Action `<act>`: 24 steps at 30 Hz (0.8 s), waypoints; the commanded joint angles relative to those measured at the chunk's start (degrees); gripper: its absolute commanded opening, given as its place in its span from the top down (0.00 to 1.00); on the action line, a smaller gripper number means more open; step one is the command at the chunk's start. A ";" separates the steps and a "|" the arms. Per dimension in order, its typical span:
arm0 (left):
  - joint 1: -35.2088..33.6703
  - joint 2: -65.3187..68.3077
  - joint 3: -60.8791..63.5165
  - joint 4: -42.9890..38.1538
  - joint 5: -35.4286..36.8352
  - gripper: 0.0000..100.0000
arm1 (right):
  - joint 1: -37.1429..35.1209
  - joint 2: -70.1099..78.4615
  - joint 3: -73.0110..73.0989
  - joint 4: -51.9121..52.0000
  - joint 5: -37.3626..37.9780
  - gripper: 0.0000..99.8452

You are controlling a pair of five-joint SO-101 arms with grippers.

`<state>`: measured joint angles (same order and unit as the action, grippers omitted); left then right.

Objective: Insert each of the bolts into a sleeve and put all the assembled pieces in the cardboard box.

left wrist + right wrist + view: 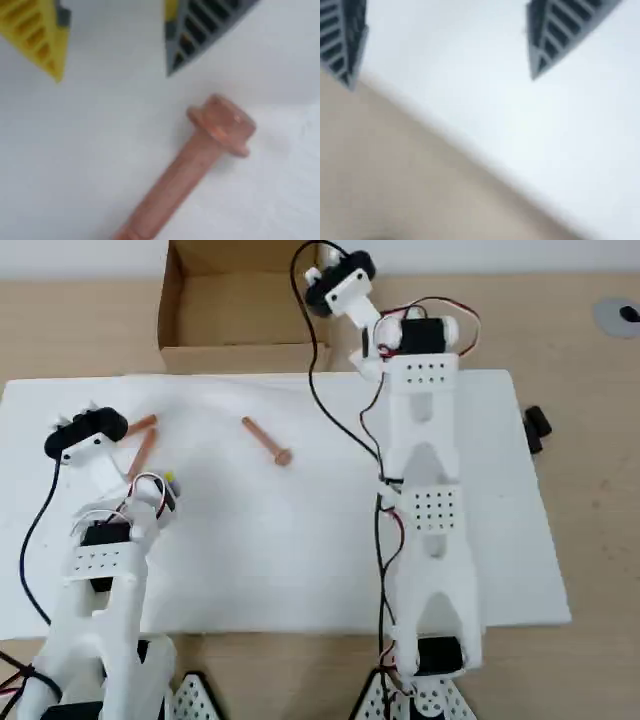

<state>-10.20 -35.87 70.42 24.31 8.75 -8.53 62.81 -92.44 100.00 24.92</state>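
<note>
Copper bolt [200, 160] loose | left gripper [114, 75] gapes off-centre, a pinch could roll it | right gripper [442, 81] spread, empty

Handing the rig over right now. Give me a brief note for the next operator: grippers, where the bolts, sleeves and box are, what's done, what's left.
Left gripper: open, empty, its tips near a copper-coloured flanged bolt lying on the white board.
Right gripper: open, empty, over the board's far edge, beside the open cardboard box.
Pieces: a short copper-coloured piece and a longer copper-coloured piece lie by the left arm. A headed copper-coloured bolt lies mid-board. I cannot tell whether any is sleeved.
Done: the three pieces seen all lie on the board, outside the box.
Left: sleeve each bolt, then box all pieces.
</note>
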 commanded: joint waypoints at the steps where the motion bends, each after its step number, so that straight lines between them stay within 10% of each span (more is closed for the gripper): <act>1: 0.79 -0.66 -2.29 -0.70 -0.79 0.92 | 2.77 -7.96 -1.98 2.55 -1.32 0.83; 4: 0.88 -0.66 -2.02 -0.44 -2.64 0.96 | 4.44 -12.97 -1.71 2.55 -3.87 0.99; 12: 5.01 -12.62 -2.02 15.56 -9.14 0.99 | 8.13 -28.00 6.20 2.81 -9.85 0.99; 24: 8.53 -57.98 19.25 19.96 -9.58 0.99 | 8.48 -75.74 88.04 -2.02 -15.91 0.99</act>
<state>-2.02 -83.60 84.75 44.53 -0.57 -0.88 -0.31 -23.43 101.41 9.71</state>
